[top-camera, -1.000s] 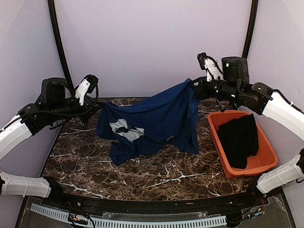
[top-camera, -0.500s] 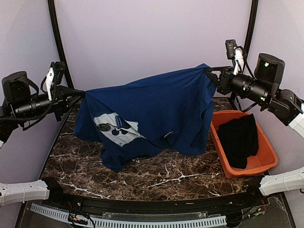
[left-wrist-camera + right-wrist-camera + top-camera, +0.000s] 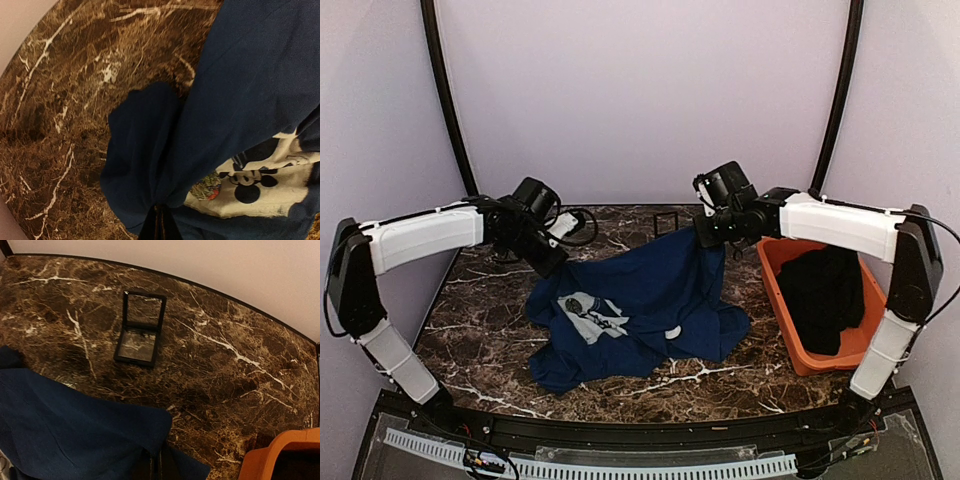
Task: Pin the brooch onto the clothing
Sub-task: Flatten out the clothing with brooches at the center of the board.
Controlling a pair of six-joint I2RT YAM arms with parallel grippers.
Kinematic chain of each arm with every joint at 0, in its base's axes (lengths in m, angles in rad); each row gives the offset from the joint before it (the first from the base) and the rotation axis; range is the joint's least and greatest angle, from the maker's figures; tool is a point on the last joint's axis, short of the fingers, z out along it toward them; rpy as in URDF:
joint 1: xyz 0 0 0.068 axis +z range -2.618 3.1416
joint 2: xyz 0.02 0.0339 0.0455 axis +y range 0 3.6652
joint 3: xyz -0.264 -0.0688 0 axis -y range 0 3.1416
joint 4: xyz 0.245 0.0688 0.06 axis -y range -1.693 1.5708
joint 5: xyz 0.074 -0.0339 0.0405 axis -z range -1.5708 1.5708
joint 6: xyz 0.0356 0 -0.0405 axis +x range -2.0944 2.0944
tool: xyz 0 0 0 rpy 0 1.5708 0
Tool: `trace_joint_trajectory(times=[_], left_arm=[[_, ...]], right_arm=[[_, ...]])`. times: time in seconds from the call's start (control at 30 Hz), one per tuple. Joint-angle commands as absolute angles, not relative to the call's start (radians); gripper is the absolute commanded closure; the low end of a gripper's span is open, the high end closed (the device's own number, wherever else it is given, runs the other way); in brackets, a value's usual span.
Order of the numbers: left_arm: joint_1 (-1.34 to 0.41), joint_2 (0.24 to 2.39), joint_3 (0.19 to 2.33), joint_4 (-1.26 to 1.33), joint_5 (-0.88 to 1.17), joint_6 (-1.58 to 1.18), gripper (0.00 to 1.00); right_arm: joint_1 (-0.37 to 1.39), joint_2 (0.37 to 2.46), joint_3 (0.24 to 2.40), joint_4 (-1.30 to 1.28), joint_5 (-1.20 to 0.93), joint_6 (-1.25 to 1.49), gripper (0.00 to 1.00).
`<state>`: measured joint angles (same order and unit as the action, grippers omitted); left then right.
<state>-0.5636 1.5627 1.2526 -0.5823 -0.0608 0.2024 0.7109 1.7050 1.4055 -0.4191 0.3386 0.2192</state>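
Note:
The clothing (image 3: 660, 290), a navy T-shirt with a pale print (image 3: 590, 318), lies crumpled on the marble table, its two upper ends lifted. My left gripper (image 3: 556, 260) is shut on a bunched fold at the shirt's left end, and its dark fingertips (image 3: 159, 222) pinch the cloth (image 3: 240, 80). My right gripper (image 3: 705, 238) is shut on the shirt's right end (image 3: 75, 430), with its fingertips (image 3: 160, 465) buried in the fabric. A small round badge, apparently the brooch (image 3: 205, 186), sits at the edge of the print (image 3: 265, 185); from above the brooch (image 3: 578, 304) is a dark dot.
A small black hinged case (image 3: 666, 220) stands open on the table behind the shirt, and the case (image 3: 140, 330) also shows in the right wrist view. An orange bin (image 3: 880, 345) at the right holds a black garment (image 3: 825, 290); the bin's corner (image 3: 275, 455) is close to my right gripper.
Both arms came down and inward. The shirt, held spread high in the air half a second ago, now rests mostly on the table, still gripped at both ends.

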Motion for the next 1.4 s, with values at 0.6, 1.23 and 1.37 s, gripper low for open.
trace_joint_trajectory(times=[0.6,1.23,1.37], left_arm=[[-0.476,1.896,1.467,-0.405,-0.416,0.220,0.99],[-0.475,1.568,1.321,-0.502,-0.307,0.063,0.02],[-0.506,1.379,1.108,-0.495,-0.140,-0.064,0.01]], right_arm=[[0.640,2.067,1.686,-0.236,0.460,0.187,0.99],[0.642,1.797,1.552,-0.581,0.299,0.317,0.47],[0.664,1.677,1.394,-0.583,0.138,0.375,0.47]])
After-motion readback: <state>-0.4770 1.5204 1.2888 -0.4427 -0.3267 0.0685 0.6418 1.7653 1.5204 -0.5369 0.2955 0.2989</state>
